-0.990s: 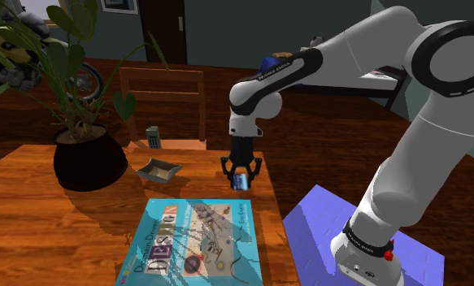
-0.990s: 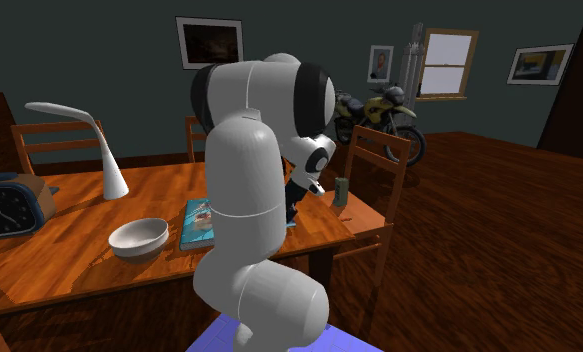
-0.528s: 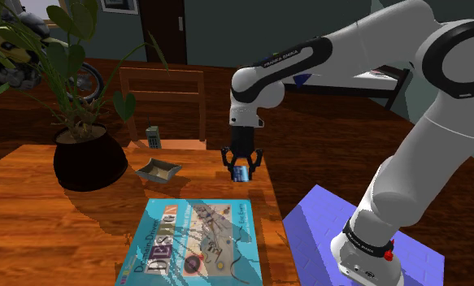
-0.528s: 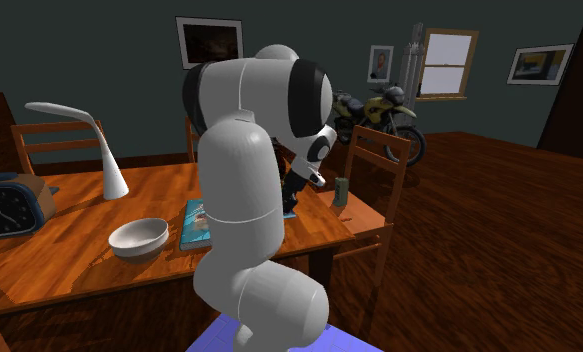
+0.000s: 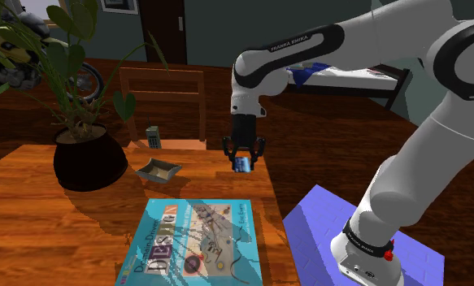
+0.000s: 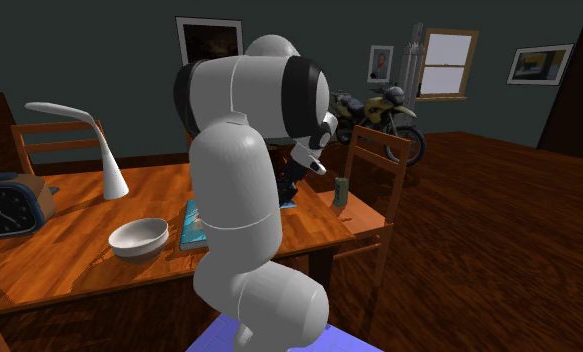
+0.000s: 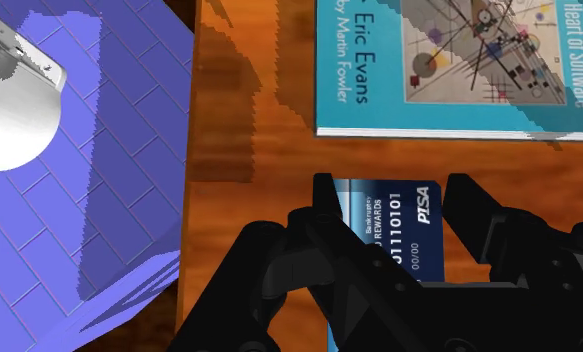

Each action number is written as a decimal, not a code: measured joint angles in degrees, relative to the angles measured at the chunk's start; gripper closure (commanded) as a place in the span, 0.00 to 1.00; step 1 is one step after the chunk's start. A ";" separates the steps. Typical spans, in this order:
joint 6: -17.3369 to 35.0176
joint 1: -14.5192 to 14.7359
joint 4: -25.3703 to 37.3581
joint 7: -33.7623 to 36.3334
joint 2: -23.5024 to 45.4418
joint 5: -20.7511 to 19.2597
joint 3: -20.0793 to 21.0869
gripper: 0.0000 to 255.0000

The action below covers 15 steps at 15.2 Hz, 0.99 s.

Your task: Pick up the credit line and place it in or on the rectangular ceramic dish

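Blue card is clamped in the gripper, held above the bench at frame centre. The grey dish lies to its left, slightly lower and well apart.

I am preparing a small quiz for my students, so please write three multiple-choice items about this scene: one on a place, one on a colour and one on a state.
1. Where does the rectangular dish stand?
A. on the floor
B. on the table, beside the black plant pot
C. on the chair seat

2. What is the main colour of the book?
A. red
B. yellow
C. teal

3. In what state is the card?
A. clasped by the pincer
B. lying flat on the table
C. inside the dish

Answers:
1 B: the shoulder view shows it on the wood next to the pot.
2 C: its cover is teal.
3 A: the wrist view shows the pincer shut on its edges.
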 measured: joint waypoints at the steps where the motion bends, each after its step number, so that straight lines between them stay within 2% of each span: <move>1: -0.72 -0.04 0.50 0.27 -0.26 -0.05 -0.07 1.00; 3: -2.05 -0.06 1.45 0.86 -0.76 -0.10 -0.14 1.00; 6: -2.47 0.41 6.47 2.66 3.10 -0.29 0.54 1.00; 11: -2.68 2.12 18.41 7.28 12.92 -1.01 2.36 1.00; 15: -4.04 3.80 30.61 11.38 22.18 -2.46 3.36 1.00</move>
